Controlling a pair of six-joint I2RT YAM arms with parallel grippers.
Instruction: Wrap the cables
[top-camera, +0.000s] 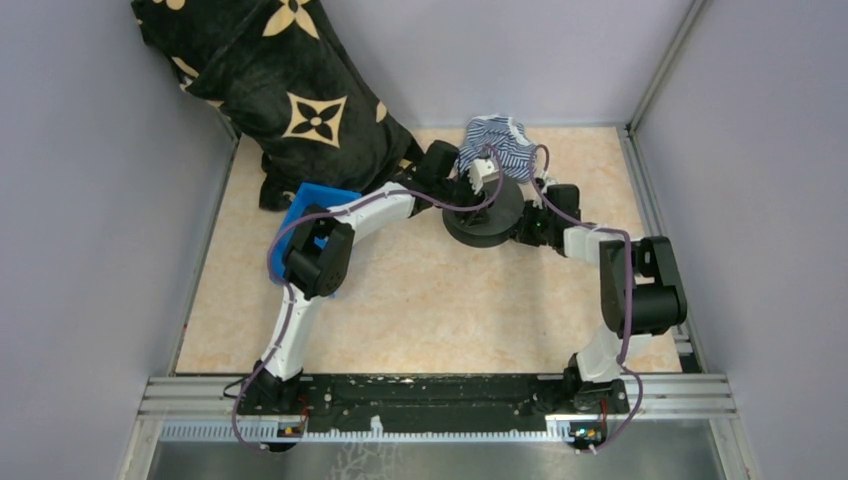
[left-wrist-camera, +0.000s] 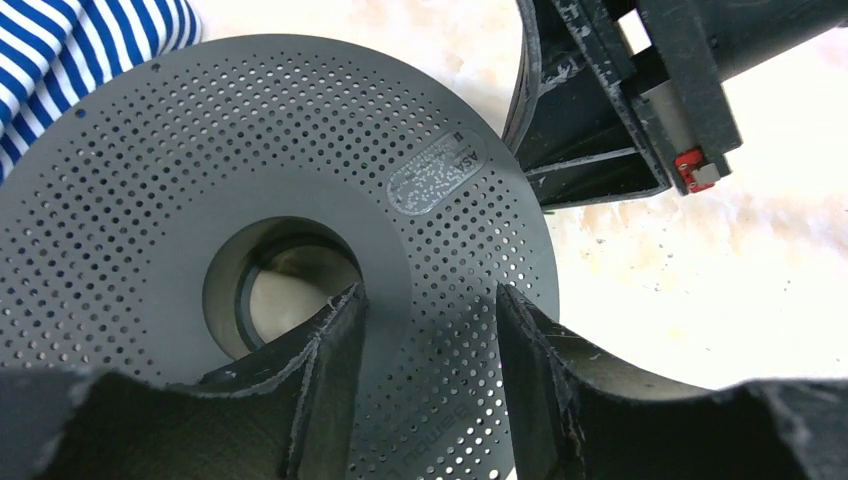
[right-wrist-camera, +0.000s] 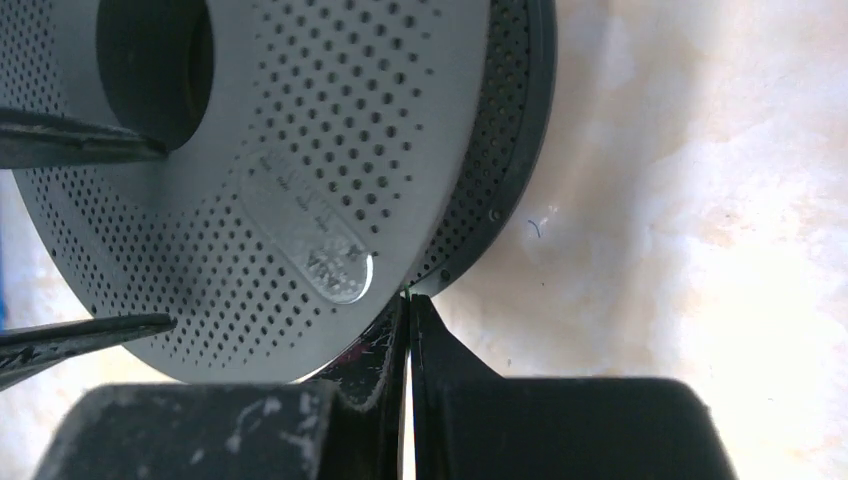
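Note:
The black perforated spool (top-camera: 484, 215) lies flat on the table's far middle. My left gripper (left-wrist-camera: 428, 305) is open above its top flange (left-wrist-camera: 200, 180); one finger (left-wrist-camera: 325, 345) sits at the hub hole's edge and the other (left-wrist-camera: 525, 345) near the rim. My right gripper (right-wrist-camera: 409, 300) is shut at the spool's rim (right-wrist-camera: 500, 170), with a sliver of thin green cable (right-wrist-camera: 407, 292) showing between its fingertips. The rest of the cable is hidden. In the top view the left gripper (top-camera: 472, 192) and right gripper (top-camera: 523, 217) flank the spool.
A blue-and-white striped cloth (top-camera: 497, 140) lies just behind the spool and shows in the left wrist view (left-wrist-camera: 70, 60). A black cushion with gold flowers (top-camera: 290, 90) leans in the far left corner, with a blue object (top-camera: 305, 200) beside it. Grey walls enclose the table.

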